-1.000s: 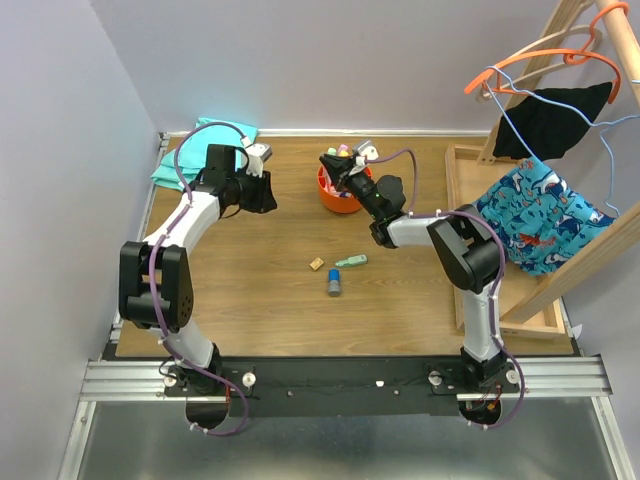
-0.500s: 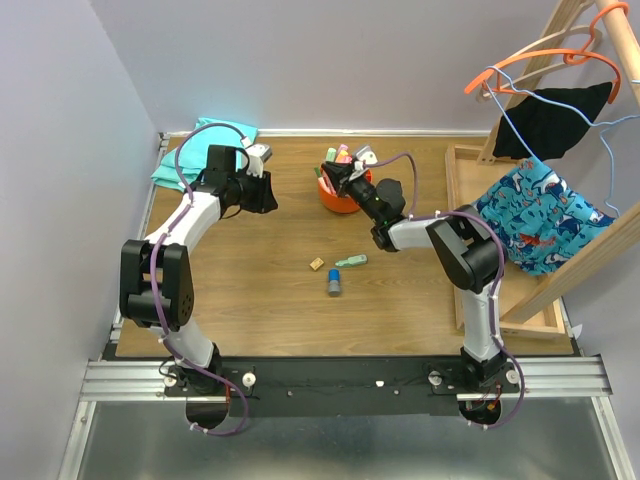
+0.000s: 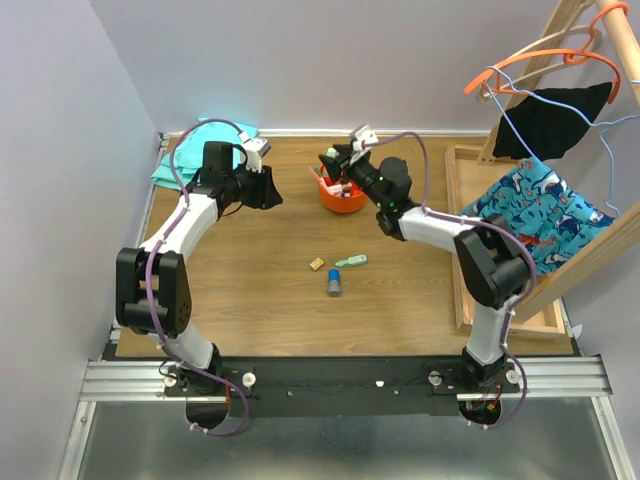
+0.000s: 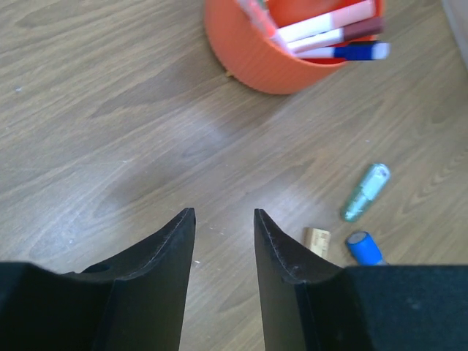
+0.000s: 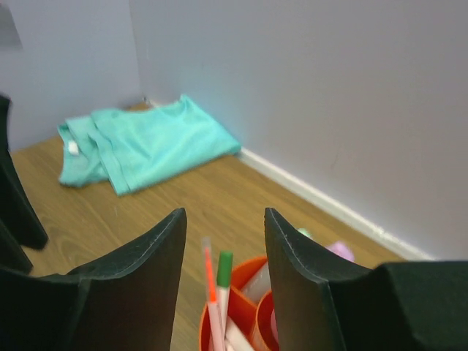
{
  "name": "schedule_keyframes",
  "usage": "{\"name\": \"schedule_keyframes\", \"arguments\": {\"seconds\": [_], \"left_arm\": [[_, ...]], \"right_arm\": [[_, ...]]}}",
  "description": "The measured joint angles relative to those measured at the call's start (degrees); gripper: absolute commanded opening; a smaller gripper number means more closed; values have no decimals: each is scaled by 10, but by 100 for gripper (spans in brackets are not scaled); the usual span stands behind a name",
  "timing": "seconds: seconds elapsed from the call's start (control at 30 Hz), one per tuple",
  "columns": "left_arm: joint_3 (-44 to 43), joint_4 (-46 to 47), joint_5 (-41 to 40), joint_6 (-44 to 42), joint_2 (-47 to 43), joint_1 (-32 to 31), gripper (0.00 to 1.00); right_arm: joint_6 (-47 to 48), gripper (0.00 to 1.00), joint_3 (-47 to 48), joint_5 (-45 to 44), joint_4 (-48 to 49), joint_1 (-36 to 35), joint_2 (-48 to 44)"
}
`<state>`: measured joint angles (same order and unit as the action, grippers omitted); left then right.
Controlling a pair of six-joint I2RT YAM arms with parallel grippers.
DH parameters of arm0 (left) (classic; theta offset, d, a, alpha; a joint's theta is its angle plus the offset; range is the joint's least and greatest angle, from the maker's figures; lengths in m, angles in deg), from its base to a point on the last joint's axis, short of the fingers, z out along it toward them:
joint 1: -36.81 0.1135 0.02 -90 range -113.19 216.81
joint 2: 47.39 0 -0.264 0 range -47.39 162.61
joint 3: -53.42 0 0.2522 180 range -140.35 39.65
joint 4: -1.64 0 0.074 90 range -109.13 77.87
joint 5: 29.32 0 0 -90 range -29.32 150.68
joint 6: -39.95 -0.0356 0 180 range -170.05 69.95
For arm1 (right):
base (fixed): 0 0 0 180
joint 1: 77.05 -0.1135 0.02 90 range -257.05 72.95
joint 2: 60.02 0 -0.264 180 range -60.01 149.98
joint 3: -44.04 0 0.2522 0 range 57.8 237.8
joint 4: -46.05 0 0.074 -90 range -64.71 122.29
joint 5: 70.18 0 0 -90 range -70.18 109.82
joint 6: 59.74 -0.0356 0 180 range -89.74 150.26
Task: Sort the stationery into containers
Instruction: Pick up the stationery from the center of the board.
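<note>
The round orange-red container (image 3: 341,196) stands at the back middle of the table, with white-barrelled markers (image 4: 322,33) leaning in it. My right gripper (image 3: 336,168) hovers open just above its rim. In the right wrist view a thin orange-red pen (image 5: 210,281) and a green-capped marker (image 5: 224,272) stand upright in the container (image 5: 235,311) below the open right gripper (image 5: 225,213). My left gripper (image 3: 272,190) is open and empty to the container's left, and the left wrist view shows it (image 4: 224,213) over bare wood. A green highlighter (image 3: 351,262), a tan block (image 3: 316,264) and a blue cylinder (image 3: 334,285) lie mid-table.
A teal folded cloth (image 3: 200,150) lies in the back left corner. A large shallow wooden tray (image 3: 462,230) sits on the right, holding a blue patterned garment (image 3: 540,220) under a wooden rack with hangers (image 3: 530,65). Walls close off the back and left.
My right gripper has opened above the container and stayed roughly in place. The left gripper has spread slightly wider and risen a little.
</note>
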<state>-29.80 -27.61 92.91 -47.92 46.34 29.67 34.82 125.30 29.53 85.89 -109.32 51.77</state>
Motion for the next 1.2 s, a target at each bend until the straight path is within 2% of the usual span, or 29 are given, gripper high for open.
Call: {"name": "schedule_keyframes", "arguments": {"seconds": [0.13,0.17,0.23,0.3,0.37,0.47,0.57,0.73,0.93,1.07,1.2], "left_arm": [[9,-5,28,-4,-35,-7,48],[12,-7,33,-5,-43,-9,48],[23,-17,43,-19,-64,-23,48],[26,-38,48,-45,-80,-55,50],[24,-65,52,-83,-93,-112,53],[5,-116,56,-155,-96,-224,54],[-21,-168,49,-209,-86,-288,54],[-90,-219,5,-235,-17,-301,53],[-145,-261,-79,-269,55,-322,52],[-185,-285,-103,-299,94,-338,52],[-216,-291,-109,-304,126,-338,52]], "right_arm": [[-1,60,26,0,-83,-3,-90],[-1,68,27,0,-103,-4,-116],[-2,78,27,-3,-162,-4,-176],[-12,84,22,-30,-223,-4,-228],[-24,87,10,-66,-283,-6,-274],[-50,89,-14,-114,-388,0,-318],[-71,90,-63,-142,-488,18,-351],[-93,89,-123,-150,-575,51,-393],[-110,89,-139,-154,-597,73,-454],[-115,89,-139,-155,-607,83,-485],[-116,88,-142,-143,-636,114,-476]]}}
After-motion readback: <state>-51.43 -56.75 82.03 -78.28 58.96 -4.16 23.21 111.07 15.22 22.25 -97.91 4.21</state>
